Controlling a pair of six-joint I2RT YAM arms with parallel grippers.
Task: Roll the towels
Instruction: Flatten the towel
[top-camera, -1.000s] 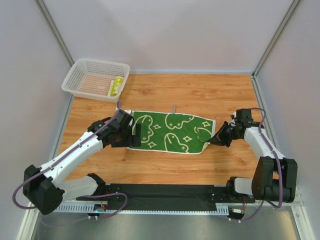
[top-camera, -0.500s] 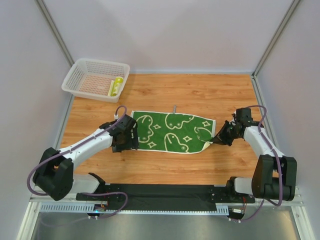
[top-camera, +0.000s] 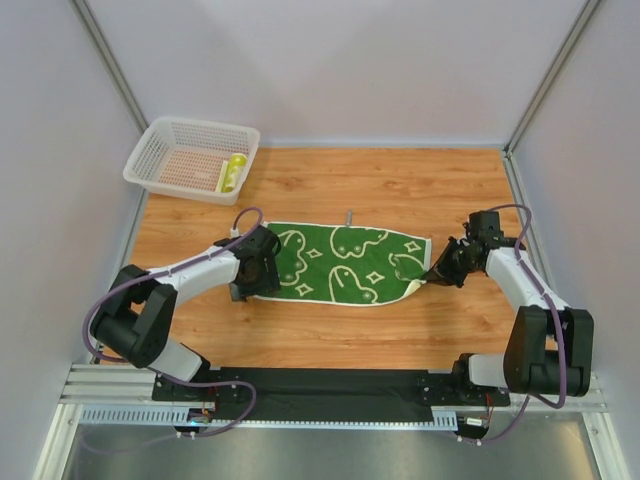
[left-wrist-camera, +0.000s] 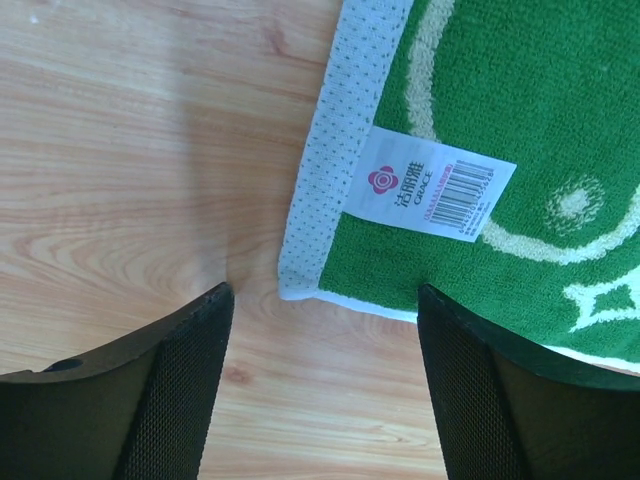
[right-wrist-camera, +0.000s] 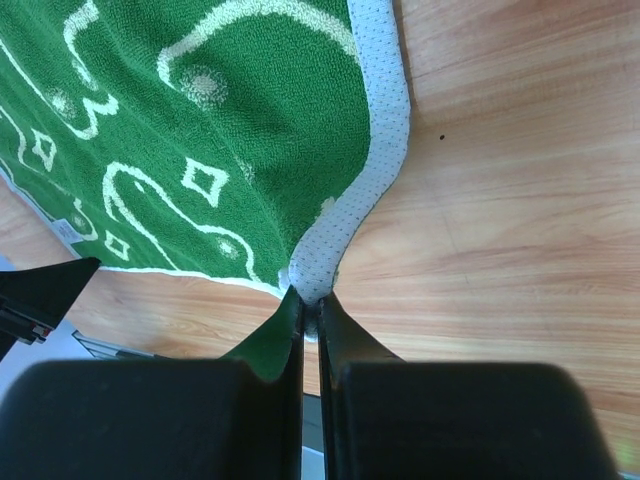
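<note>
Surface: wooden table (top-camera: 330, 185) inside pale walls; bare wood shows on every side of the green towel (top-camera: 340, 265), widest on the far side and along the near strip before the black base rail (top-camera: 330, 385).
Towel: spread flat mid-table, long edges running left to right, cream figures on green, white dotted hem (left-wrist-camera: 335, 150).
Left end: the left gripper (top-camera: 258, 275) sits low at the towel's left end. Its fingers (left-wrist-camera: 180, 380) are spread wide, one over bare wood, the other over the green, with a towel corner between them and nothing grasped.
Right end: the right gripper (top-camera: 432, 275) is clenched on the hem at the near right corner, and the cloth buckles up into a peak between the closed fingers.
Far left corner: white mesh basket (top-camera: 160, 150), well apart from the towel, with a yellow-green roll (top-camera: 234, 172) inside.
Overhead only: basket, roll, and a small grey item (top-camera: 348, 215) at the towel's far edge; what it is cannot be told.
Both wrist views only: white label (left-wrist-camera: 440, 187) with a barcode, lying on the green just beside the hem.
Right wrist only: the pinch itself, and a dark speck (right-wrist-camera: 441, 137) on the wood beside the hem.
</note>
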